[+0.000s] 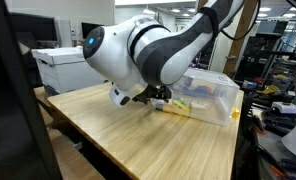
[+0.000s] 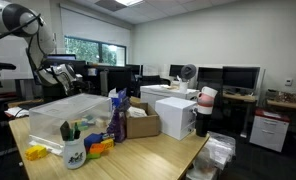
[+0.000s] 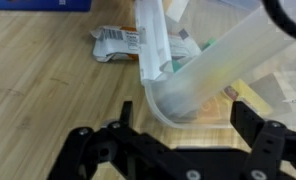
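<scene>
- Wrist view: gripper [image 3: 175,133] with its fingers spread wide apart and nothing between them, poised at the rounded corner of the clear plastic bin [image 3: 193,90].
- Bin sits near a corner of the wooden table [image 1: 138,140].
- Barcoded packet [image 3: 118,42] lies partly under the bin's edge.
- Mug of pens [image 2: 73,152] stands at the table's edge.

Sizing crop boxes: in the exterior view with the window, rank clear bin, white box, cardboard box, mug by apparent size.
clear bin
white box
cardboard box
mug
Mug is nearest the camera, yet looks smallest.
</scene>
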